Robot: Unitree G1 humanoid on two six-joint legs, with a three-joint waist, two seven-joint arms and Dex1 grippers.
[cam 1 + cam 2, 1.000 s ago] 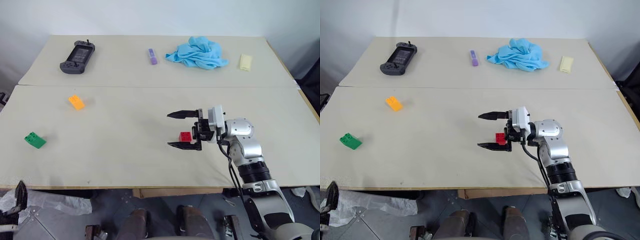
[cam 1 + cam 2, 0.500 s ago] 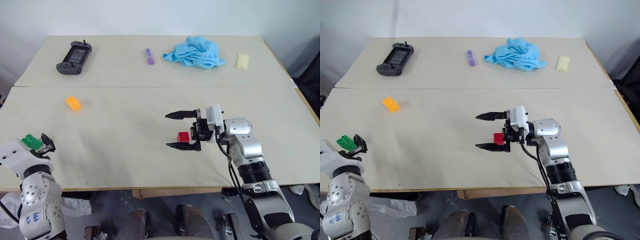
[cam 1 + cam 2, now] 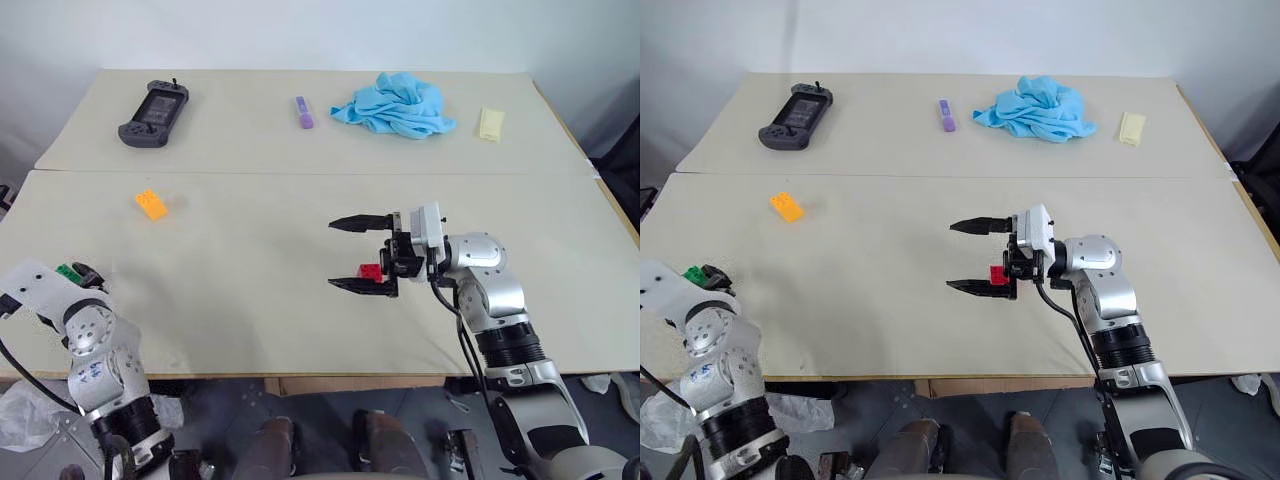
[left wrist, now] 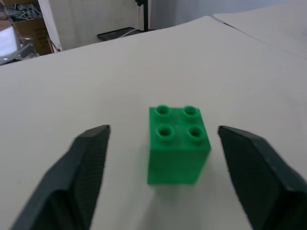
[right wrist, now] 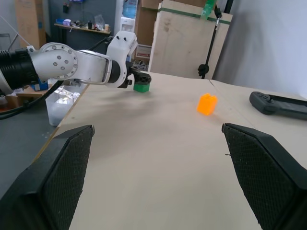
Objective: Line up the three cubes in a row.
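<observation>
beige worktop (image 3: 300,320) in the left eye view, two panels with a seam across. left end effector (image 3: 82,276) sits at the near left edge, around the green cube (image 3: 67,270), which is partly hidden by it. orange cube (image 3: 152,204) lies farther back on the left, well apart from the green one. right end effector (image 3: 352,253) hangs over the middle of the near panel, pointing to the robot's left, fingers spread wide, nothing held. red cube (image 3: 371,272) sits on the worktop just by the base of the nearer finger; contact cannot be told. far panel: black game controller (image 3: 154,114), purple stick (image 3: 304,112), blue cloth (image 3: 396,104), pale yellow block (image 3: 489,123).

right eye view: same layout; green cube peeks out at the left end effector's tip.

left wrist view: green cube (image 4: 175,143) upright on the worktop, four studs up, between the two black fingers (image 4: 84,179). a clear gap shows on each side; the fingers are partly open and not gripping.

right wrist view: both black fingers (image 5: 57,179) stand far apart with bare worktop between. beyond them the orange cube (image 5: 206,103), the left end effector (image 5: 139,81) with green showing at its tip, and the controller (image 5: 280,104) at the edge.
</observation>
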